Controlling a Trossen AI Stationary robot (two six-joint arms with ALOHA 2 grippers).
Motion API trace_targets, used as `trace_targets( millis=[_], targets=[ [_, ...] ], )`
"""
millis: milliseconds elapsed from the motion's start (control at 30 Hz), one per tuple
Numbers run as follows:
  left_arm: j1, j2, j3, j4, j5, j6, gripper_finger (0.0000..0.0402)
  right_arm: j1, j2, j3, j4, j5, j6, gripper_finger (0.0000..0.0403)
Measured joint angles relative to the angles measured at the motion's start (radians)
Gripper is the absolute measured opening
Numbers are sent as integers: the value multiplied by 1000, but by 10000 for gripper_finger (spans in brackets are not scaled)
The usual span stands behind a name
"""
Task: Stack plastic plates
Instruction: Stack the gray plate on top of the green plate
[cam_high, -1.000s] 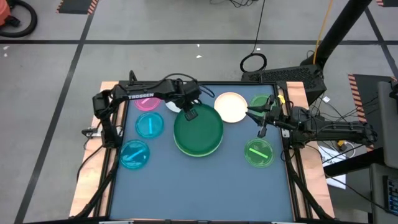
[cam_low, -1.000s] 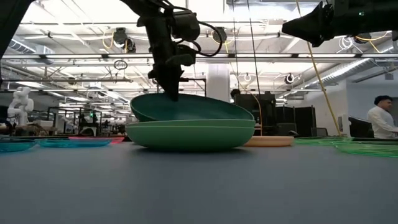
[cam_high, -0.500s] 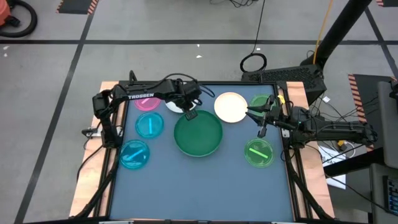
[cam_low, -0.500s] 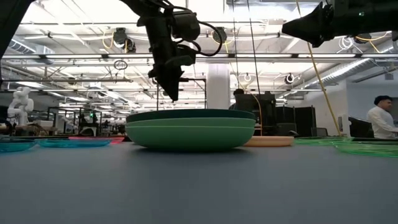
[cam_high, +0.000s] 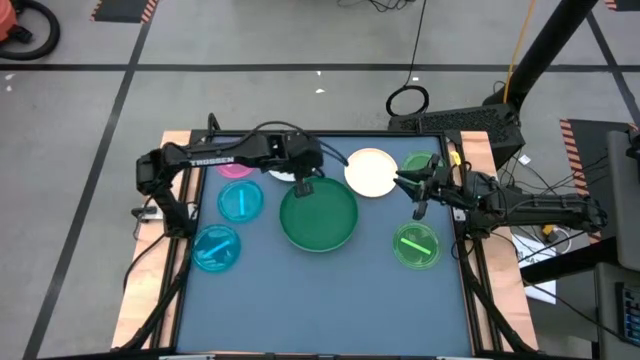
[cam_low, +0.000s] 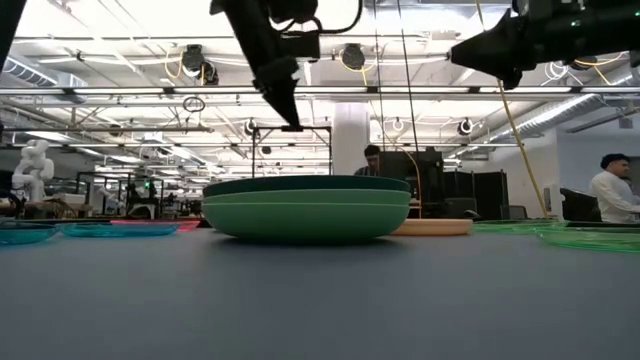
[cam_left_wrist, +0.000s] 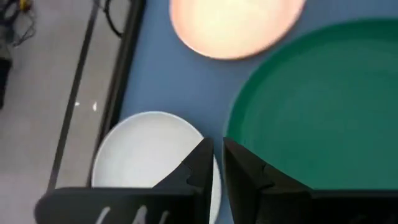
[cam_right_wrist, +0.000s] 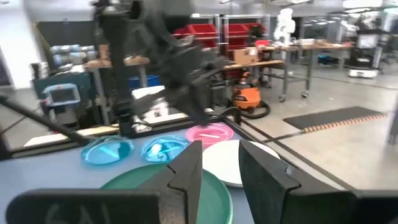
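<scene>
A dark green plate (cam_high: 319, 215) lies flat on top of light green plates (cam_low: 305, 218) at mid-table, nested as one stack. My left gripper (cam_high: 305, 185) hangs above the stack's far-left rim, clear of it in the low view (cam_low: 293, 122), its fingers a narrow gap apart (cam_left_wrist: 216, 149). A white plate (cam_left_wrist: 149, 149) lies below and beside it, a cream plate (cam_high: 371, 172) farther right. My right gripper (cam_high: 410, 195) waits open at the table's right, raised (cam_low: 458, 52). Pink (cam_high: 236, 166), blue (cam_high: 240, 202) (cam_high: 216, 247) and striped green (cam_high: 417, 245) small plates lie flat on the table.
Another small green plate (cam_high: 420, 163) lies in the far right corner, partly under my right arm. The near half of the blue table top (cam_high: 320, 300) holds nothing. The wooden table rim (cam_high: 150, 280) frames the mat. A person (cam_low: 610, 190) stands in the room beyond.
My left gripper has let go of the dark green plate and risen straight up. The plate, tilted a second ago with its left rim held high, has dropped flat onto the light green plates and lies nested there.
</scene>
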Motion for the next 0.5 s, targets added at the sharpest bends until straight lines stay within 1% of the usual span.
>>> trace_targets(
  millis=[67,167,233,300,400,433,500],
  targets=[
    [4,-12,-30,49,28,18,42,0,22,0,17,42,18,98],
    [28,-67,-122,68,72,13,42,0,69,0,57,51,48,98],
    [33,-103,-183,162,74,-4,42,-1,93,1,96,68,54,98],
    [32,-151,-259,179,83,-26,42,-1,131,18,114,74,56,98],
    [27,-234,-362,282,88,-62,42,-2,188,59,118,78,48,98],
    [26,-269,-398,289,88,-71,42,-4,212,76,118,80,47,98],
    [20,-335,-461,346,90,-93,42,-12,259,112,118,105,40,98]
  ],
)
